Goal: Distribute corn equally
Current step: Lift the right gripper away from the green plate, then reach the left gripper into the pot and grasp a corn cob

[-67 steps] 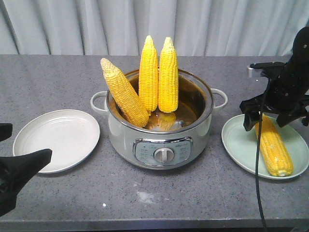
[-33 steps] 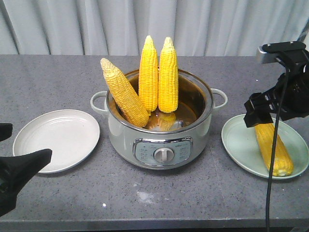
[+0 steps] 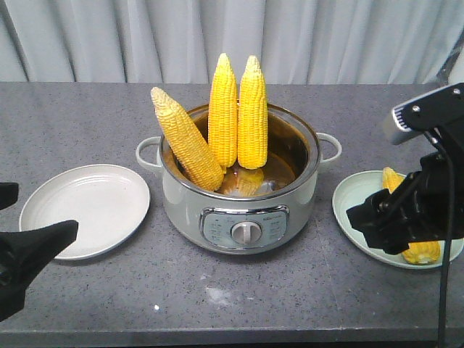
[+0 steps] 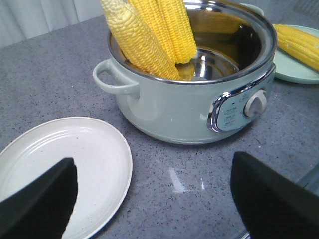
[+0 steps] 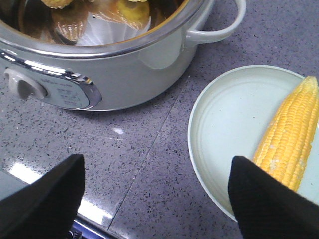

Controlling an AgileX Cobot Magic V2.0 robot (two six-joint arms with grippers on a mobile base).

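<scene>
Countertop (image 3: 87, 116) of grey speckled stone fills the scene, with a pale curtain (image 3: 326, 36) hanging behind it. At its middle stands an electric cooker pot (image 3: 181, 206), pale green with a chrome rim, a handle on each side and a dial (image 3: 246, 232) on its front panel. A white plate (image 3: 83, 210) lies just to the pot's left and a pale green plate (image 3: 355, 199) just to its right.

Three corn cobs stand in the pot, paler tips up. The left cob (image 3: 185, 138) leans outward over the rim, while the middle cob (image 3: 222, 109) and the right cob (image 3: 252, 112) stand nearly upright, side by side and touching. A fourth cob (image 5: 289, 144) lies flat on the green plate, toward its right side, tip pointing away from the robot.

The right gripper (image 5: 157, 164) hangs over the near-left edge of that plate, its fingers spread wide with nothing between them. In the wrist view its right-hand finger (image 5: 269, 199) overlaps the fourth cob's butt end; whether it touches cannot be told. The rest of that cob lies outside the gap, to the right.

The left gripper (image 4: 153, 159) hovers well above the counter's near-left, likewise spread wide and holding nothing. Its left finger (image 4: 40, 199) is over the white plate's near edge, and the potted cobs lie well beyond it.
</scene>
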